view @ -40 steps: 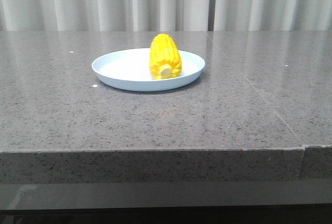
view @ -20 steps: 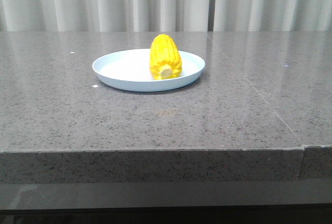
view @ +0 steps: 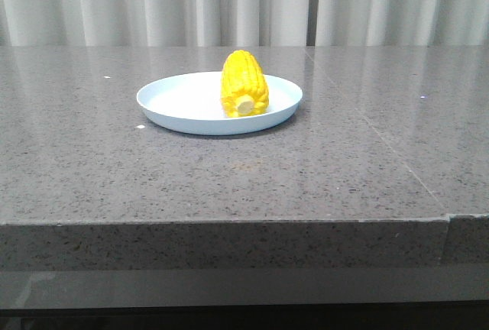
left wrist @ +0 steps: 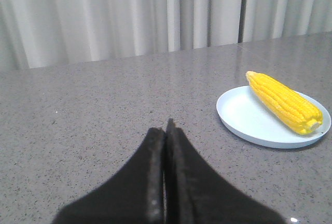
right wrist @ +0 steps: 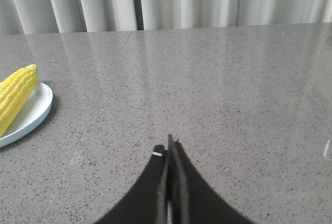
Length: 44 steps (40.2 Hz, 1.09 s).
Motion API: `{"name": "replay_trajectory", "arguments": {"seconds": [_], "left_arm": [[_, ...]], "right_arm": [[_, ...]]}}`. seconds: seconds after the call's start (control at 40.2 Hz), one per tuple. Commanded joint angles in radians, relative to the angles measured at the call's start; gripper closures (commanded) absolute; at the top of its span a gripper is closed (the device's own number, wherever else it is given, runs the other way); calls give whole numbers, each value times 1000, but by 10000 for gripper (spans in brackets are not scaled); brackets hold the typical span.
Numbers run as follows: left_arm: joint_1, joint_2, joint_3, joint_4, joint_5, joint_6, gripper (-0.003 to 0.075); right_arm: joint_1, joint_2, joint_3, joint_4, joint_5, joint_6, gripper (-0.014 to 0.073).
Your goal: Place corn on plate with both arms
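Yellow corn [view: 244, 83] lying on plate [view: 183, 105], stub toward camera; grey stone table [view: 229, 177] bare around; curtain [view: 153, 1] behind; left gripper [left wrist: 166, 126] and right gripper [right wrist: 169, 143] closed, empty, well apart from plate.

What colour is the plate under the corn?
Pale blue plate, plain; clearest in the front view.

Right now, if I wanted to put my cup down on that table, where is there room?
Almost anywhere. The grey table is bare in front of the plate and to both its sides. The only occupied spot is the plate, with the corn on its right half; its left half is bare.
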Motion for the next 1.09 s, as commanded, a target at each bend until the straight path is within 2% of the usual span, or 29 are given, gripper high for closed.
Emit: {"name": "replay_trajectory", "arguments": {"seconds": [0.0, 0.82, 0.92, 1.069], "left_arm": [[-8, 11, -25, 0, -71, 1, 741], [-6, 3, -14, 0, -80, 1, 741], [34, -36, 30, 0, -110, 1, 741], [157, -161, 150, -32, -170, -12, 741]], "right_arm": [[-5, 8, -26, -18, -87, -10, 661], [-5, 8, -26, -18, -87, -10, 661], [-5, 8, -26, -18, -87, -10, 661], [-5, 8, -26, -18, -87, -10, 661]]}}
